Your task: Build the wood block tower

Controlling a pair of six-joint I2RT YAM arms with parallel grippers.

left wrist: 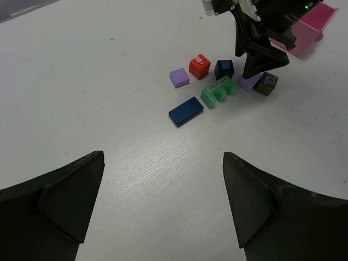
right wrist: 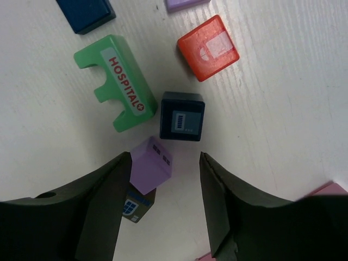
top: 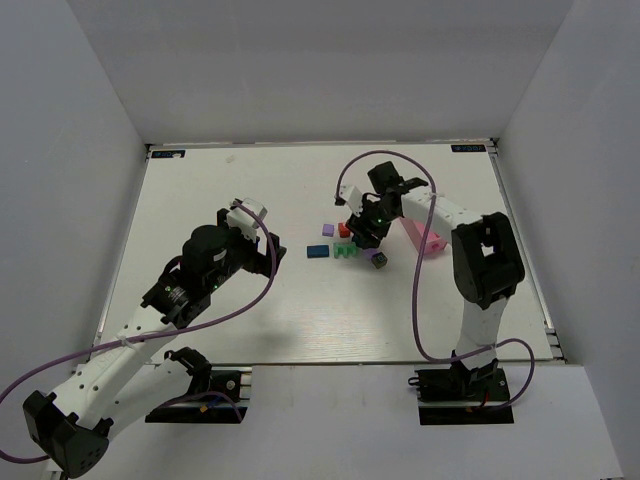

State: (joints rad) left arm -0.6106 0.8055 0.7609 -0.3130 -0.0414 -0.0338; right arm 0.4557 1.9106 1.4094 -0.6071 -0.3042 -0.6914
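Observation:
The blocks lie in a loose cluster on the white table, none stacked flat. In the right wrist view I see a green "HOSPITAL" block (right wrist: 117,81), a red-orange block (right wrist: 208,48), a dark navy block (right wrist: 182,116), a flat blue block (right wrist: 86,12) and a purple block at the top edge (right wrist: 182,3). My right gripper (right wrist: 165,157) is open, low over a second purple block (right wrist: 151,166). That block is tilted, touches the left finger and leans on a dark grey block (right wrist: 136,205). My left gripper (left wrist: 163,157) is open and empty, well short of the cluster (left wrist: 217,91).
A pink tray (top: 425,237) lies just right of the cluster, beside the right arm; it also shows in the left wrist view (left wrist: 312,22). In the top view the left gripper (top: 265,258) is left of the blocks and the right gripper (top: 366,240) is over them. Grey walls surround the table.

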